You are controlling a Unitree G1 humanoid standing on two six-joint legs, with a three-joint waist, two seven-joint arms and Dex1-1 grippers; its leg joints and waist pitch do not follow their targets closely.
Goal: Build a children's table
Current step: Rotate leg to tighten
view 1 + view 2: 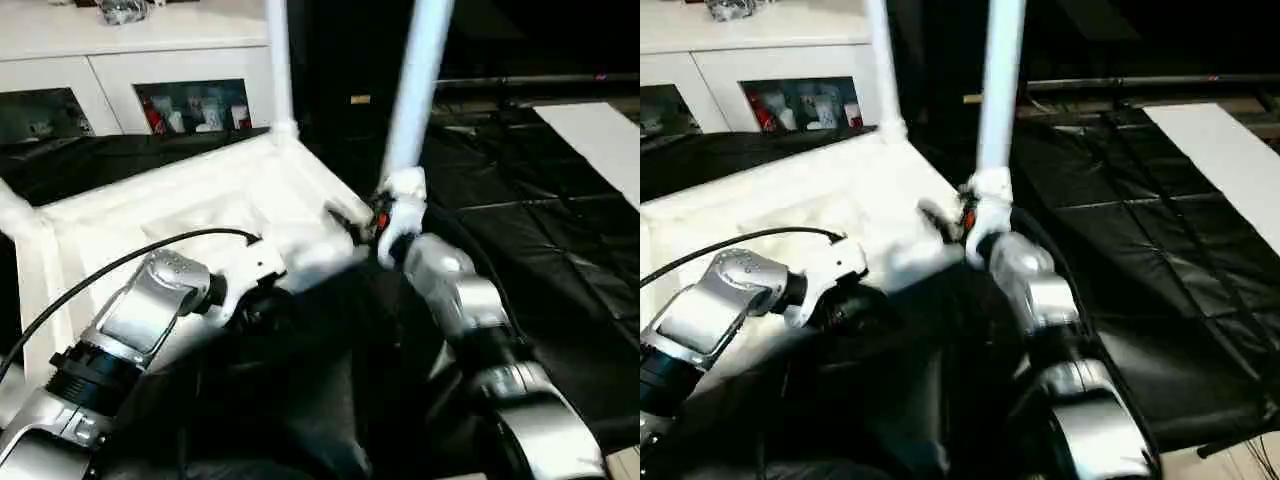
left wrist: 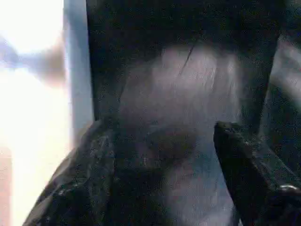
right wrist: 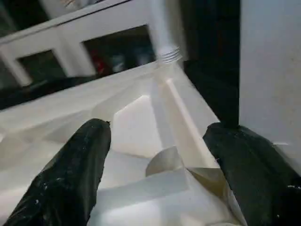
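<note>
The children's table lies upside down, its white ribbed underside (image 1: 200, 200) facing up. One white leg (image 1: 278, 60) stands in the far corner socket, and a second leg (image 1: 418, 80) rises at the near right corner. My right gripper (image 3: 157, 127) is open right at the base of that second leg (image 3: 268, 70), which stands beside one finger, with the ribbed underside (image 3: 136, 117) showing between the fingers. My left gripper (image 2: 162, 129) has its black fingers (image 2: 80, 188) apart over a blurred grey surface. My left forearm (image 1: 150, 310) reaches over the top's near side.
A white cabinet (image 1: 150, 70) with glass doors stands behind the table. A creased black sheet covers the work table to the right, with a white board (image 1: 600, 135) on it at the far right. A black cable (image 1: 100, 275) arches over my left arm.
</note>
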